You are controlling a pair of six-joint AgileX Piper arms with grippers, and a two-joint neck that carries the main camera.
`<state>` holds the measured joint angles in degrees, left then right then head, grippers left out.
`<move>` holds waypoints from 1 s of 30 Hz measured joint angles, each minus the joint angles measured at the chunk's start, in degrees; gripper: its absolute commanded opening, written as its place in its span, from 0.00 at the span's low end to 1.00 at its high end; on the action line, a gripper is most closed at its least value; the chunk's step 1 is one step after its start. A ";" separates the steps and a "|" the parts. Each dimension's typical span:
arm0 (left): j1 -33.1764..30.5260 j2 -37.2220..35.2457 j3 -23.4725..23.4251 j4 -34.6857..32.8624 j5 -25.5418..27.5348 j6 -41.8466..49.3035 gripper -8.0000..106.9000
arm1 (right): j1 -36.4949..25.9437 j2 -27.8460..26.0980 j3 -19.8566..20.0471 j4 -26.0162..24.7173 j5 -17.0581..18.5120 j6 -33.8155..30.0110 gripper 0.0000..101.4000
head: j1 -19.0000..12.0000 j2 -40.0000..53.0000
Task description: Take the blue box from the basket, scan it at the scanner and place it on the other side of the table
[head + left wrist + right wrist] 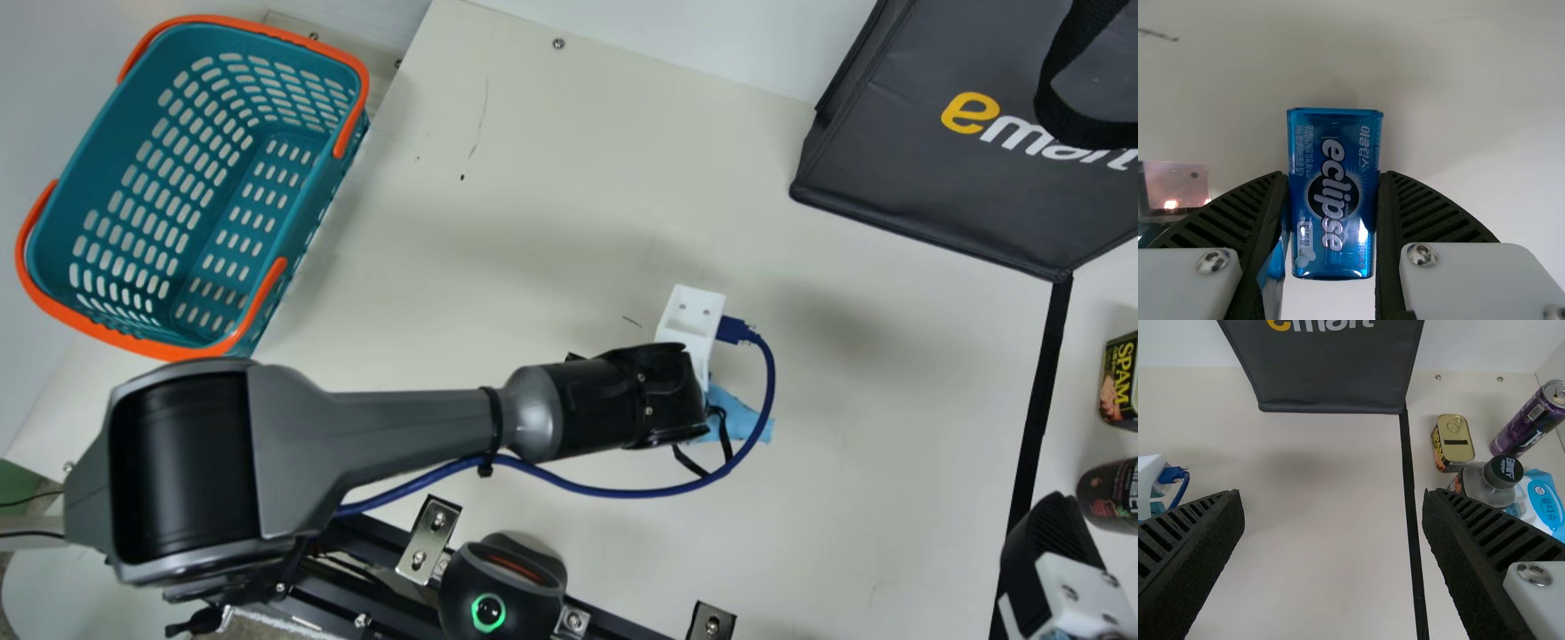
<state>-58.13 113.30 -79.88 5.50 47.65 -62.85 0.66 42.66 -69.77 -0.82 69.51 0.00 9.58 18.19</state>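
My left gripper [662, 391] is over the middle of the table, right of the teal basket [307, 200] and the black scanner [502, 582] with its green-ringed button. In the left wrist view my left gripper [1333, 200] is shut on the blue box [1333, 233], one ribbed finger along each long side, its printed face toward the camera. At the lower right of the main view is my right gripper [1053, 551]. In the right wrist view my right gripper [1333, 520] stands open, with nothing between its fingers.
A dark bag [951, 178] stands at the back right. Beyond the black tape line [1411, 507] are a tin [1453, 443], a dark-capped bottle [1488, 483], a purple can [1528, 420] and a blue-white pack [1541, 500]. A blue cable [613, 489] loops beside the left arm.
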 measured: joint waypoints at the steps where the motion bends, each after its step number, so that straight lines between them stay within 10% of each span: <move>1: 0.00 0.51 -0.67 0.00 0.18 -0.13 0.17 | 0.00 0.00 0.00 0.00 0.00 0.00 0.94 | 0.00 0.09; 24: 1.83 1.43 -2.91 -2.01 0.16 0.90 0.84 | 0.00 0.00 0.00 0.00 0.00 0.00 0.94 | 0.00 0.09; 30: 5.13 -4.10 1.92 -5.50 -4.48 4.36 0.85 | 0.00 0.00 0.00 0.00 0.00 0.00 0.94 | 0.00 0.09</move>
<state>-53.00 109.19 -77.97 0.00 43.17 -58.49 0.66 42.66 -69.77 -0.82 69.51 0.00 9.58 18.28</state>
